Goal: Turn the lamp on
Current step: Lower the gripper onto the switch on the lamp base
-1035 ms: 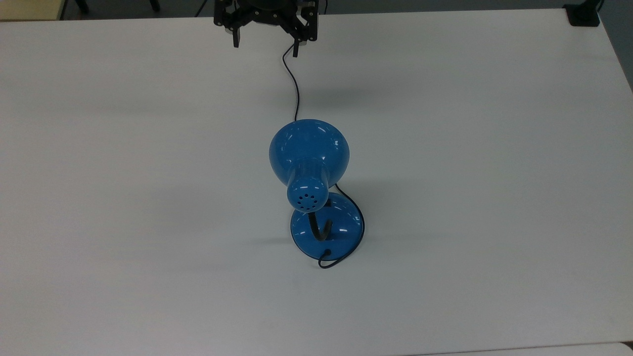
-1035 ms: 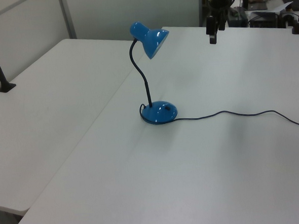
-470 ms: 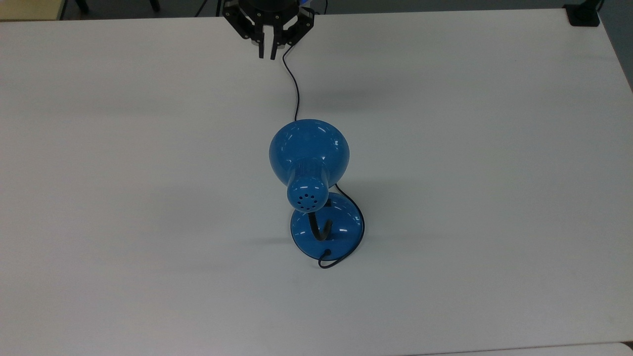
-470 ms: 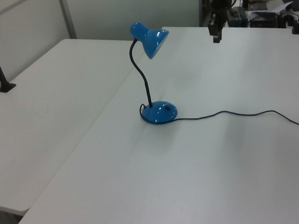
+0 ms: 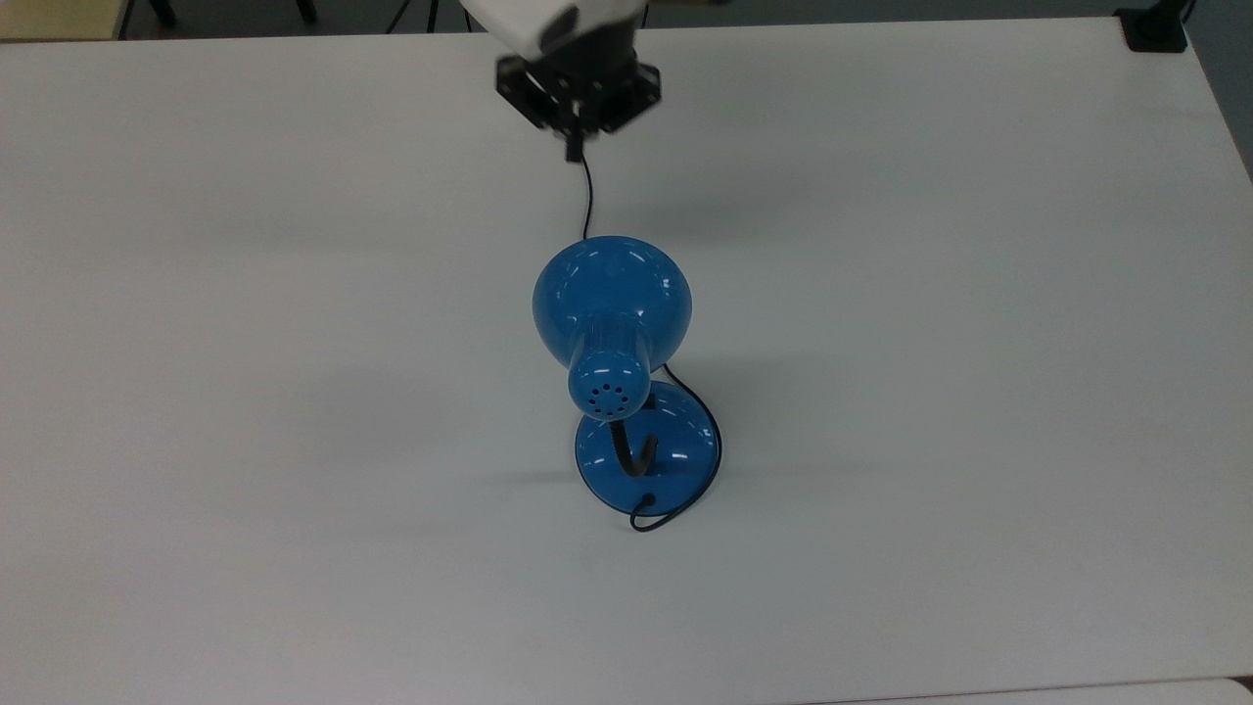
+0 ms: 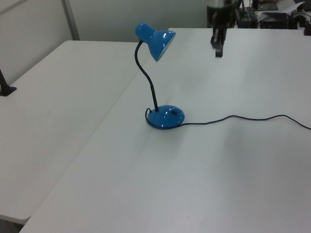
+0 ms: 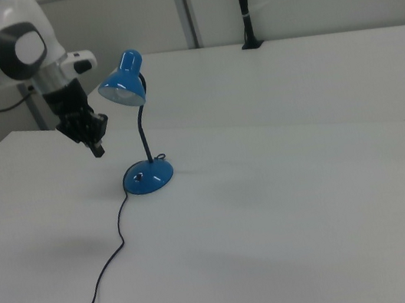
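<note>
The arm enters at the top centre of the top view, its white link angled down to the black end effector (image 5: 574,152); the fingers point down, pressed together with nothing between them, hanging above the table (image 5: 196,392); in the left view the end effector (image 6: 218,51) sits at upper right, level with the shade and well apart from it; in the right view it (image 7: 97,148) hangs at upper left, just left of the gooseneck, above the cord (image 7: 118,228). The lamp (image 5: 617,333) stands upright mid-table, unlit, shade tilted toward the arm; its base (image 6: 165,117) rests flat on the table.
</note>
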